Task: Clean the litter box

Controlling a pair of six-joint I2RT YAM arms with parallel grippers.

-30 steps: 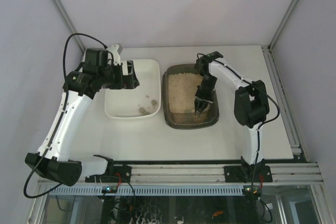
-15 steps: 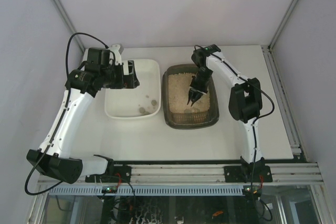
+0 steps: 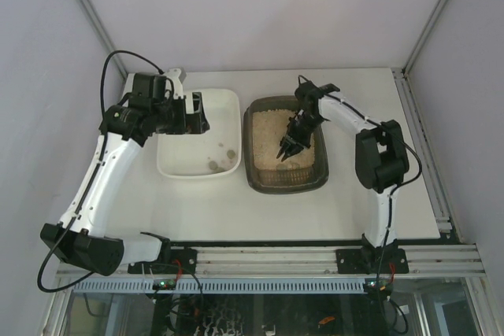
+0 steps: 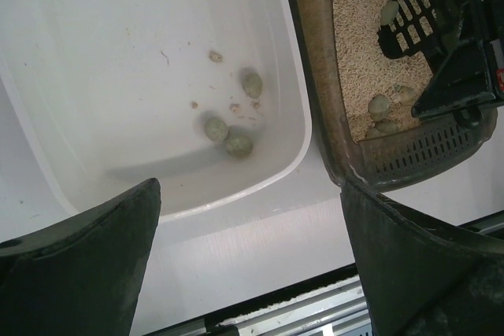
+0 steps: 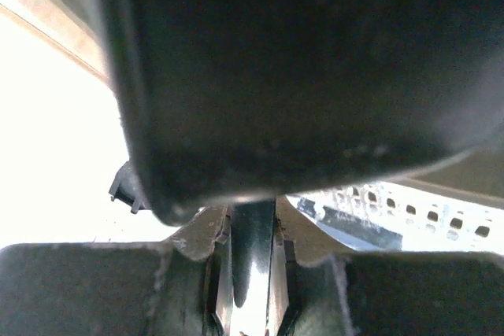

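Overhead: litter box [image 3: 287,186] on counter [image 3: 236,210], right of white tray [image 3: 177,166]; right end effector [image 3: 297,133] clenched on scoop [image 3: 287,148] over it, left end effector [image 3: 197,112] released. Left wrist shows clumps [image 4: 239,144] in tray and scoop.

Soft, even light in the top view; bench [image 3: 236,210] bright, shadows faint. Left wrist view: scoop [image 4: 398,37] sharp, left pincer [image 4: 250,185] blurred at the lower corners. Right wrist view: glare left, upper half dark, probably out of focus.

The litter box [image 3: 285,185], a dark brown-grey rounded-rectangular tray with a thick rim, sits flat on the desk [image 3: 354,210], holding beige granular litter [image 3: 266,127].
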